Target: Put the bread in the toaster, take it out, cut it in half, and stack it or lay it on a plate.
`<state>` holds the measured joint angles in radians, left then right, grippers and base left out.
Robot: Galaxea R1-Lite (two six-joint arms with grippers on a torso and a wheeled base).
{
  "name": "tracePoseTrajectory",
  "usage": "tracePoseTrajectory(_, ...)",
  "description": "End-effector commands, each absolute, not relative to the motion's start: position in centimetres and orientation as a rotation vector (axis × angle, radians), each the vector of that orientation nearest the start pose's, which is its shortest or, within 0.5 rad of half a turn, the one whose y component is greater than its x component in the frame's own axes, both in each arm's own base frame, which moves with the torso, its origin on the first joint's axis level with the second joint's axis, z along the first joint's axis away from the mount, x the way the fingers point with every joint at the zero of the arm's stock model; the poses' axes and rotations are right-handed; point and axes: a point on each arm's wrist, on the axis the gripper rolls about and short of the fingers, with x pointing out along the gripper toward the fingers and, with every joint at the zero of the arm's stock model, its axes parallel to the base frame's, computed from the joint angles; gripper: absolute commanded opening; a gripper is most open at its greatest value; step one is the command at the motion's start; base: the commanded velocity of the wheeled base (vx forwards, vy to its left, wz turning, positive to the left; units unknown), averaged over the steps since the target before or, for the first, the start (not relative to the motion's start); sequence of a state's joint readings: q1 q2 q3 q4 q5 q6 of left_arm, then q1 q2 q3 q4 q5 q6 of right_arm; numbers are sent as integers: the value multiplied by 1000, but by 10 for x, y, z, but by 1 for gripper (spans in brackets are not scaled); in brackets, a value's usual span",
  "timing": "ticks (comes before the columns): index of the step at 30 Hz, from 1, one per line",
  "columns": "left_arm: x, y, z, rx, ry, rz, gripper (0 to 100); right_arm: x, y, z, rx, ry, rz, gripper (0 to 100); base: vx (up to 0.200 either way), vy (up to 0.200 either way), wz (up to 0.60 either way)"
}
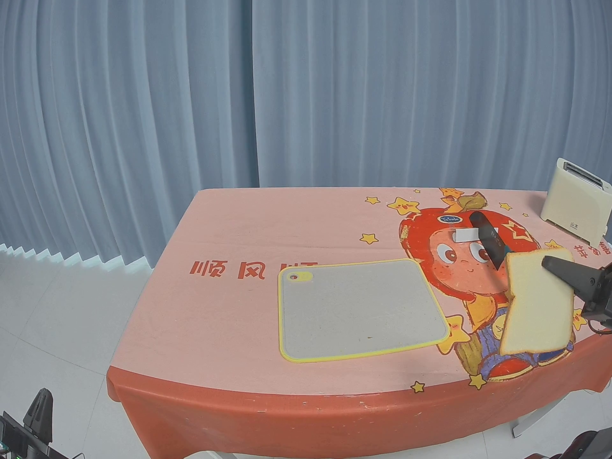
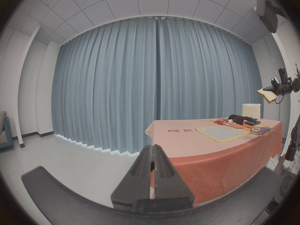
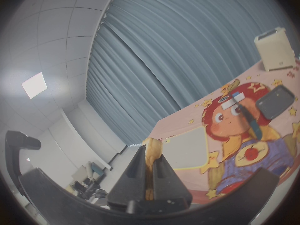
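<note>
While the right gripper [image 1: 549,264] pinches it by an upper corner, the bread [image 1: 535,304] hangs in the air over the near right part of the table [image 1: 242,326], touching nothing else. We see a whole slice, pale cream on its face with a thin tan crust all round, tilted a little and turned broadside to the head camera. From the right wrist we see it edge-on, its crust poking up between the two dark fingers [image 3: 134,169] clamped on it.

Well apart from the slice, the toaster [image 1: 577,202] stands upright at the far right corner, slot upward. Between it and the grey, yellow-rimmed cutting board [image 1: 360,307] lie a knife [image 3: 253,127] with a teal handle and, just beside it on the toaster's side, a dark tray [image 3: 275,101]. In the head view the hanging slice covers part of the cartoon print on the pink cloth and overlaps the near end of the knife. A blue-grey curtain [image 1: 255,78] closes the room behind.

Our left gripper [image 2: 153,160] sits low, off the table's near left corner, its fingers pressed together on nothing
</note>
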<state>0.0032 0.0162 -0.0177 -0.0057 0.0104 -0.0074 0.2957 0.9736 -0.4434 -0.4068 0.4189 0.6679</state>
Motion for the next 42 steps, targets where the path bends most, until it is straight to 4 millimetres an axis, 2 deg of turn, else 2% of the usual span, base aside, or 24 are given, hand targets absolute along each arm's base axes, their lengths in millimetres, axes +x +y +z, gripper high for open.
tracePoseTrajectory(1, -23, 0, 76, -8, -6, 14, 0, 112, 54, 205, 711, 452, 687, 0, 0, 0, 0)
tracePoseTrajectory(5, -23, 0, 76, -8, -6, 14, 0, 115, 60, 205, 762, 475, 664, 0, 0, 0, 0)
tracePoseTrajectory(11, -23, 0, 76, -8, -6, 14, 0, 140, 76, 209, 851, 410, 644, 0, 0, 0, 0)
tracePoseTrajectory(16, -23, 0, 76, -8, -5, 14, 0, 168, 106, 207, 880, 373, 585, 0, 0, 0, 0)
tracePoseTrajectory(23, -23, 0, 76, -8, -6, 14, 0, 191, 127, 214, 1026, 433, 581, 0, 0, 0, 0)
tracePoseTrajectory(42, -23, 0, 76, -8, -6, 14, 0, 212, 152, 171, 980, 597, 514, 0, 0, 0, 0)
